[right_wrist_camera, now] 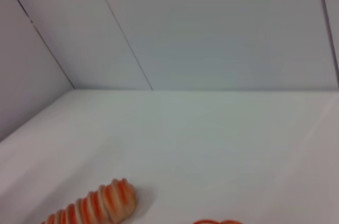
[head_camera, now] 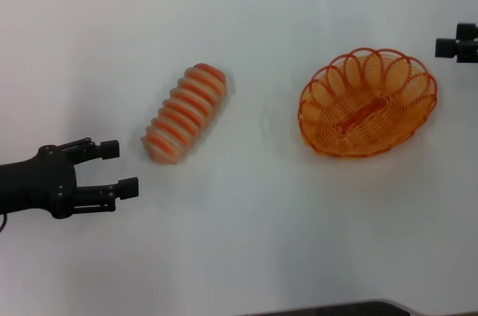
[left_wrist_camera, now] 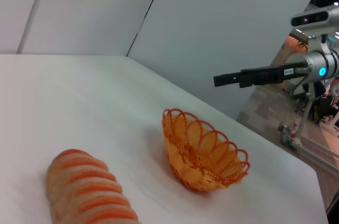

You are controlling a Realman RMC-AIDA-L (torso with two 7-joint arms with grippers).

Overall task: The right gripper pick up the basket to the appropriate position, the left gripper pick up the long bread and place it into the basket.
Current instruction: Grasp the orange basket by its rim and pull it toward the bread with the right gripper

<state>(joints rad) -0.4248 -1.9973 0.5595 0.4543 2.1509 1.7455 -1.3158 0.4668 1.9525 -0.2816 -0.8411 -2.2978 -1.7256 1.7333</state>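
Observation:
The long bread [head_camera: 187, 113], cream with orange ridged stripes, lies slantwise on the white table left of centre. The orange wire basket [head_camera: 367, 103] stands empty to its right, apart from it. My left gripper [head_camera: 119, 168] is open and empty, low at the left, its fingertips pointing at the bread's near end with a small gap. My right gripper [head_camera: 457, 43] shows only at the right edge, beyond the basket. The left wrist view shows the bread [left_wrist_camera: 87, 192], the basket [left_wrist_camera: 204, 152] and the right gripper [left_wrist_camera: 222, 80] held above the table. The right wrist view shows the bread [right_wrist_camera: 98, 207] and a bit of basket rim [right_wrist_camera: 217, 222].
The white table [head_camera: 246, 241] carries only the bread and basket. Grey wall panels [right_wrist_camera: 212, 28] stand behind it. The table's far edge [left_wrist_camera: 296, 155] drops off beyond the basket in the left wrist view.

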